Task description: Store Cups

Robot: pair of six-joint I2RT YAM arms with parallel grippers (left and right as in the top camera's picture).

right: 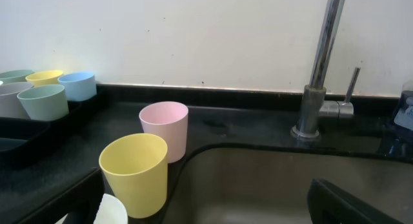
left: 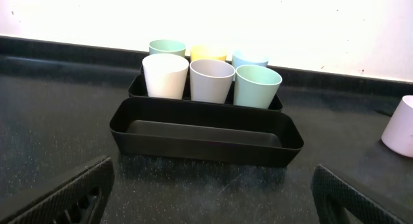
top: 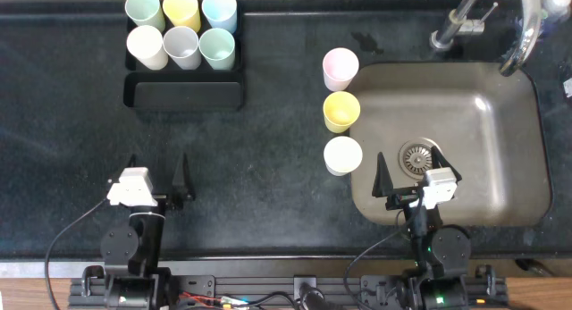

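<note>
Right end effector [top: 413,171] hovers over the sink [top: 492,122], drain [top: 417,155] visible from above.

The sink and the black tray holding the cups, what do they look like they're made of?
Sink: probably stainless steel, with a brushed dull-grey finish, soft highlights and a metal drain. Black tray: likely moulded plastic, matte to slightly glossy, judging by its thin walls, rounded corners and the faint sheen inside.

Surface [top: 71,122]: black, fine pale speckle. Tray [top: 183,97]: plain black.
In the tray: sage cup [top: 144,7], yellow tray cup [top: 181,9], blue cup [top: 219,10], white tray cup [top: 147,45], grey cup [top: 181,45], mint cup [top: 217,47].
Loose: pink cup [top: 340,68], yellow loose cup [top: 341,111], white loose cup [top: 343,155].
</note>
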